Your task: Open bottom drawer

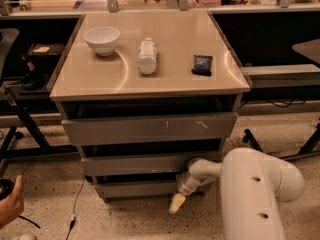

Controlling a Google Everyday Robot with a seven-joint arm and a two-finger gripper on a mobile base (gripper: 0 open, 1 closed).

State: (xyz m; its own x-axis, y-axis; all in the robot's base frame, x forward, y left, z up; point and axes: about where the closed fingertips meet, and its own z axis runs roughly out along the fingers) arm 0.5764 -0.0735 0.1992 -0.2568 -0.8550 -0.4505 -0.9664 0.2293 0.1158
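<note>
a: what colour is seen on the worktop (175,79)?

b: a pale beige, crossed by curved glints. a white bowl (102,39), a whitish bottle (147,55) and a dark blue packet (202,64) are carried on it.

a: and the drawers?

b: all are grey. pale scratches are marked on the top drawer front (150,128); the middle drawer front (132,164) and the bottom drawer (140,188) are left plain.

a: the end effector?

b: a creamy yellow is shown on the end effector (176,203), which is found low beside the bottom drawer's right end. the arm (250,194) is coloured white.

a: the floor (45,184)?

b: it is speckled, beige with dark flecks.
</note>
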